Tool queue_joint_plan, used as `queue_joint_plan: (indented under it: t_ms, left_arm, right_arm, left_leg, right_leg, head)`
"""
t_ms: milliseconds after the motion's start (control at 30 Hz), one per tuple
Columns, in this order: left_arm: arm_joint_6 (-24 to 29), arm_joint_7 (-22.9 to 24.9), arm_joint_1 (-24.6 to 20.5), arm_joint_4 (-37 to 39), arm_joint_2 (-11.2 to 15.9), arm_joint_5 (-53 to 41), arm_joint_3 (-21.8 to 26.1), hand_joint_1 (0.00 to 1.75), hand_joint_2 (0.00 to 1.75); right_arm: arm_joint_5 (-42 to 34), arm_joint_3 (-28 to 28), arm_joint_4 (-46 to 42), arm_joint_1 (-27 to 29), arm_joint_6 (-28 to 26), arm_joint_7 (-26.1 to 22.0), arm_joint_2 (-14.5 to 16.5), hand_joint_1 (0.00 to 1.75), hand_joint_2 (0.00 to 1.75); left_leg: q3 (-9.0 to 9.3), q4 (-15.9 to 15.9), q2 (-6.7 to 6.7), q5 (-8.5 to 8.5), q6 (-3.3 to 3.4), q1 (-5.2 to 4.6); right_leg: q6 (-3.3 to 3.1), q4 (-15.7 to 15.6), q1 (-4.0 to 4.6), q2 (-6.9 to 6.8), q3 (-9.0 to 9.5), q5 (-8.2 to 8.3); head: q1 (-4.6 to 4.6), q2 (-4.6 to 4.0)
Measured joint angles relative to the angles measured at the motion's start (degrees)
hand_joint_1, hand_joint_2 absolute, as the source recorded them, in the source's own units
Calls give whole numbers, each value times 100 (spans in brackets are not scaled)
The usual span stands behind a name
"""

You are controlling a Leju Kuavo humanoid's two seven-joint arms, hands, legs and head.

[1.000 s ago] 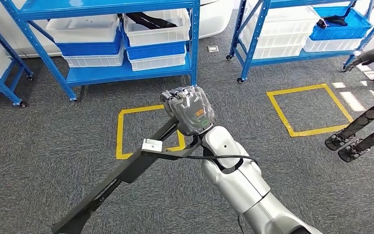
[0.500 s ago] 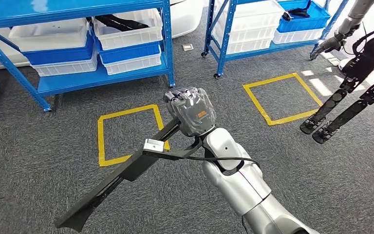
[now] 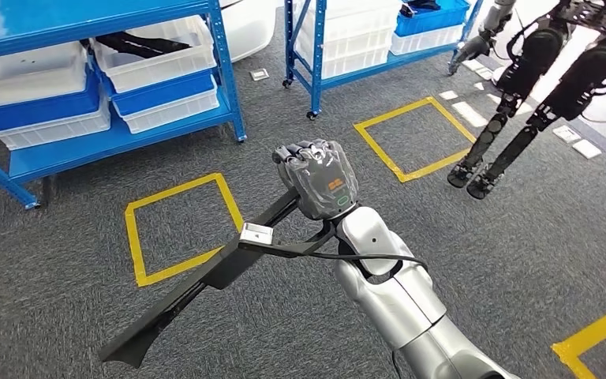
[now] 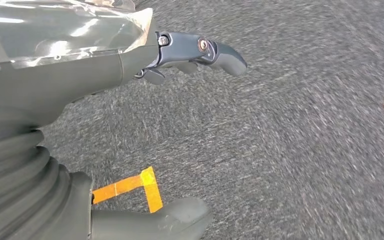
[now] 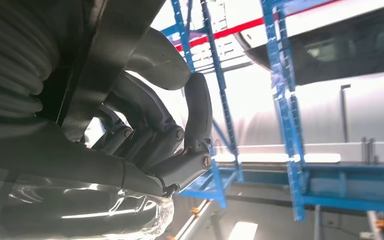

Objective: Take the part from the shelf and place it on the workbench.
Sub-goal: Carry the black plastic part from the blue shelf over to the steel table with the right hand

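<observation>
While the long black part (image 3: 205, 284) was held up over the grey carpet (image 3: 63, 316), it slanted from the right hand (image 3: 319, 178) down toward the lower left of the head view, its far end hanging free above the floor and touching nothing. A small pale wrist camera sat on a bracket fixed to the right wrist, and a black cable (image 3: 363, 257) looped from there across the silver forearm (image 3: 394, 300). The right hand's fingers (image 5: 150, 130) were closed around the part's upper end, as the right wrist view confirmed, with the dark bar (image 5: 105, 55) passing between thumb and fingers. The left hand (image 4: 80, 100) hung over carpet, its fingers (image 4: 215, 50) extended and apart from the thumb (image 4: 170, 220), gripping nothing; a strip of yellow tape (image 4: 135, 187) lay on the floor beneath it. Beyond the part, a yellow taped square (image 3: 181, 229) marked the floor, and a second yellow square (image 3: 414, 138) lay further right. A blue shelf rack (image 3: 87, 87) stood behind, holding white and blue bins (image 3: 158, 79), one of which contained a dark object. A second blue rack (image 3: 363, 39) stood further back with more bins. Another robot's dark legs (image 3: 513, 118) stood at the upper right, feet on the carpet near the second square.
</observation>
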Motion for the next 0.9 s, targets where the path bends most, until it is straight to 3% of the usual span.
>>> queue_joint_plan:
  t_ms: [67, 100, 133, 200, 267, 300, 333, 367, 433, 500, 567, 633, 700, 767, 800, 833, 900]
  left_arm:
    - [3, -1, -16, -2, 1, 3, 0, 0, 175]
    - [4, -1, -22, -3, 0, 4, 0, 0, 175]
    - [5, -1, -23, -4, -1, 4, 0, 0, 175]
    - [6, 1, -9, -3, -3, 5, 2, 0, 175]
    - [7, 16, 5, -1, -2, 8, 5, 0, 175]
    - [7, 31, 9, 0, -2, 10, 8, 0, 175]
    - [8, 44, 11, 0, -2, 11, 11, 0, 175]
    - [8, 52, 12, 0, -2, 11, 15, 0, 175]
    - [9, 60, 12, 1, -5, 11, 28, 0, 175]
    - [11, 59, 9, 2, -13, 9, 36, 0, 175]
    - [9, 46, 1, 0, -25, 5, 38, 0, 175]
    - [3, 28, -8, -2, -37, -2, 39, 0, 175]
    - [-13, 19, -4, -1, -38, -22, 39, 0, 175]
    - [-40, 23, 3, 0, -37, -56, 40, 0, 175]
    - [-56, 28, -2, 0, -37, -79, 40, 0, 175]
    - [-70, 38, -12, -1, -38, -98, 39, 0, 175]
    - [-92, 61, -38, -2, -39, -142, 34, 0, 175]
  right_arm:
    - [6, -11, -4, 5, -3, 2, 2, 175, 175]
    - [8, -17, -7, 3, -5, 2, 3, 175, 175]
    - [10, -21, -9, -1, -7, 3, 11, 175, 175]
    - [11, -19, -13, -1, -11, 3, 39, 175, 175]
    - [14, -10, -8, 22, -11, 3, 56, 175, 175]
    - [19, -8, -5, 32, -11, 3, 57, 175, 175]
    - [22, -8, -3, 37, -11, 3, 57, 175, 175]
    - [26, -8, -2, 37, -11, 3, 57, 175, 175]
    - [31, -10, -2, 25, -11, 3, 62, 175, 175]
    - [40, -17, -3, 9, -15, 8, 65, 175, 175]
    - [68, -30, -4, 7, -20, 16, 52, 175, 175]
    - [98, -48, -5, 10, -26, 30, 28, 175, 175]
    - [117, -68, -13, 18, -30, 55, 10, 175, 175]
    - [141, -85, -20, 51, -32, 82, -10, 175, 175]
    - [163, -97, -25, 78, -33, 96, -28, 175, 175]
    - [190, -112, -37, 106, -33, 109, -51, 175, 175]
    - [243, -146, -77, 142, -33, 139, -92, 175, 175]
  left_leg:
    - [20, 9, 118, -28, -57, 20]
    - [5, 79, 27, -96, -93, 42]
    - [-52, 249, -145, -226, -128, 64]
    - [-332, 928, -579, -626, -181, 100]
    - [-634, 1557, -730, -857, -212, 111]
    - [-677, 1609, -745, -805, -221, 118]
    - [-606, 1418, -762, -632, -227, 130]
    - [-450, 1052, -812, -394, -234, 153]
    - [-149, 359, -1074, -102, -246, 206]
    - [-66, 139, -1222, -86, -219, 207]
    - [-69, 110, -1091, -55, -133, 184]
    - [-56, 59, -941, -11, -35, 182]
    - [-51, 33, -777, 4, 29, 159]
    - [-54, 35, -598, -5, 54, 127]
    - [-53, 37, -513, -10, 59, 117]
    - [-51, 38, -435, -16, 60, 111]
    - [-37, 41, -297, -32, 44, 102]
  right_leg:
    - [-76, -22, -38, 168, -25, 52]
    - [-117, -39, -67, 253, -20, 76]
    - [-158, -56, -100, 334, -11, 101]
    - [-205, -66, -126, 499, -12, 130]
    - [-209, -61, -120, 678, -19, 135]
    - [-207, -54, -119, 769, -18, 136]
    - [-204, -41, -122, 859, -15, 135]
    - [-200, -20, -127, 946, -14, 133]
    - [-167, 37, -115, 1098, -47, 124]
    - [-97, 56, -107, 1230, -128, 141]
    - [-13, 40, -117, 1334, -207, 180]
    - [28, 218, -97, 1124, -343, 100]
    - [8, 848, -80, 760, -670, -170]
    - [5, 1539, -89, 620, -1008, -399]
    - [23, 1648, -98, 594, -1056, -408]
    - [52, 1538, -104, 562, -992, -340]
    - [98, 816, -110, 362, -598, -85]
  head:
    - [-3, 0]
    - [-6, 0]
    - [-21, 0]
    - [-50, 0]
    - [-58, 0]
    - [-60, 0]
    - [-60, 0]
    - [-61, 0]
    - [-55, 0]
    - [-53, 0]
    - [-55, 0]
    - [-35, 0]
    - [-8, 0]
    - [2, 0]
    - [2, 0]
    - [4, 0]
    - [7, 0]
